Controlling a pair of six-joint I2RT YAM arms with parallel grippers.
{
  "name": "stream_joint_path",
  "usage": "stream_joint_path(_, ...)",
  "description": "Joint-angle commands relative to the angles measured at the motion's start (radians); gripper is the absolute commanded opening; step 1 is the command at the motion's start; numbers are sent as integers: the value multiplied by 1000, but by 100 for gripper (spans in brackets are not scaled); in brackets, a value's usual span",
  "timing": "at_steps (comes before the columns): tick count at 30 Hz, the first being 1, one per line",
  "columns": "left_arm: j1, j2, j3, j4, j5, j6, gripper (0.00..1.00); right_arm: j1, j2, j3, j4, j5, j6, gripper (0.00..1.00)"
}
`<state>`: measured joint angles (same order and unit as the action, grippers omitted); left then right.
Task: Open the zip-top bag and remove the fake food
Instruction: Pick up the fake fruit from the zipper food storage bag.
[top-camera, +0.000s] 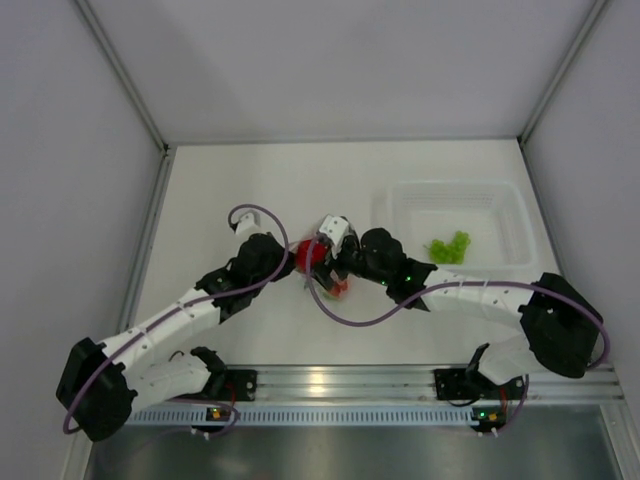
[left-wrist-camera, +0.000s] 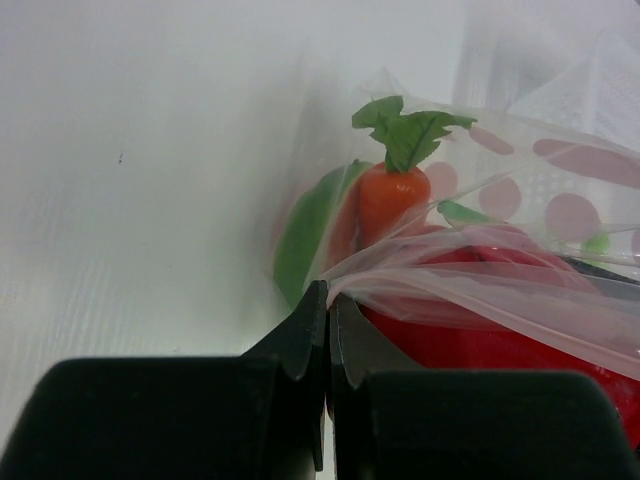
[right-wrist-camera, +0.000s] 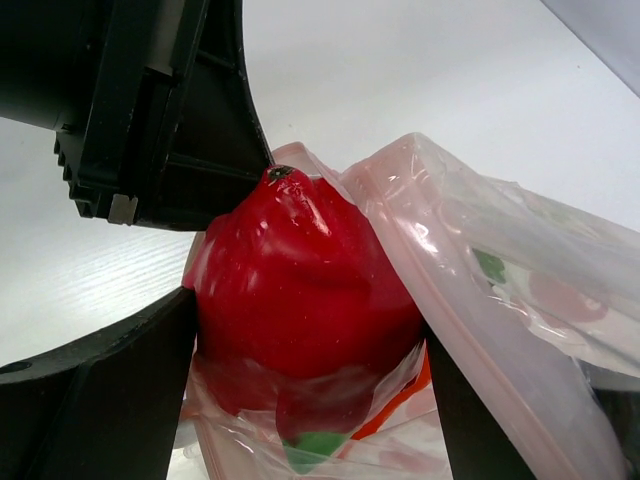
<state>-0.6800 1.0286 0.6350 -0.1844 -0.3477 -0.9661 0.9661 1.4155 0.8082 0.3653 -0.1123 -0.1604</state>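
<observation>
The clear zip-top bag (right-wrist-camera: 480, 290) with its pinkish zip strip hangs between my two arms above the table centre (top-camera: 330, 287). My left gripper (left-wrist-camera: 328, 292) is shut, pinching the bag's edge (left-wrist-camera: 480, 290). A big glossy red fake food piece (right-wrist-camera: 300, 290) sticks halfway out of the bag's mouth. My right gripper (right-wrist-camera: 310, 330) grips it, one finger (right-wrist-camera: 120, 400) pressed against each side. Inside the bag I see an orange carrot-like piece with green leaves (left-wrist-camera: 392, 195), a green piece (left-wrist-camera: 305, 235) and a red-orange slice. From above, the red piece (top-camera: 308, 254) shows between both grippers.
A rigid clear tub (top-camera: 405, 205) stands at the right rear with green leafy pieces (top-camera: 449, 247) in it. White walls enclose the table on the left, back and right. A metal rail (top-camera: 330, 380) with both arm bases runs along the near edge.
</observation>
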Motion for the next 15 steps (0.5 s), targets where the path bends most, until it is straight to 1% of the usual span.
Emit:
stream_joint_path(1,63,65,25,60,-67,26,0,51,-127,-21,283,-268,94,0)
stream_joint_path(2,63,74,23,59,-57,24,0,43,-138,-47,352,-223,111,0)
stream_joint_path(5,63,99,3,75,-27,21,0,31,-153,-81,450,-153,192,0)
stream_joint_path(7,62,111,-15,95,7,27,0,22,-161,-93,484,-126,226,0)
stream_joint_path(9,63,120,-43,114,30,23,0,20,-170,-95,494,-47,246,0)
stream_joint_path(10,63,120,-55,128,64,21,0,19,-170,-92,494,-27,249,0)
stream_joint_path(11,63,119,-85,163,81,18,0,19,-170,-87,492,29,255,0)
stream_joint_path(13,63,114,-113,174,139,3,0,16,-171,-87,509,68,274,0)
stream_joint_path(15,63,120,-147,247,180,-5,0,14,-165,-87,529,134,297,0)
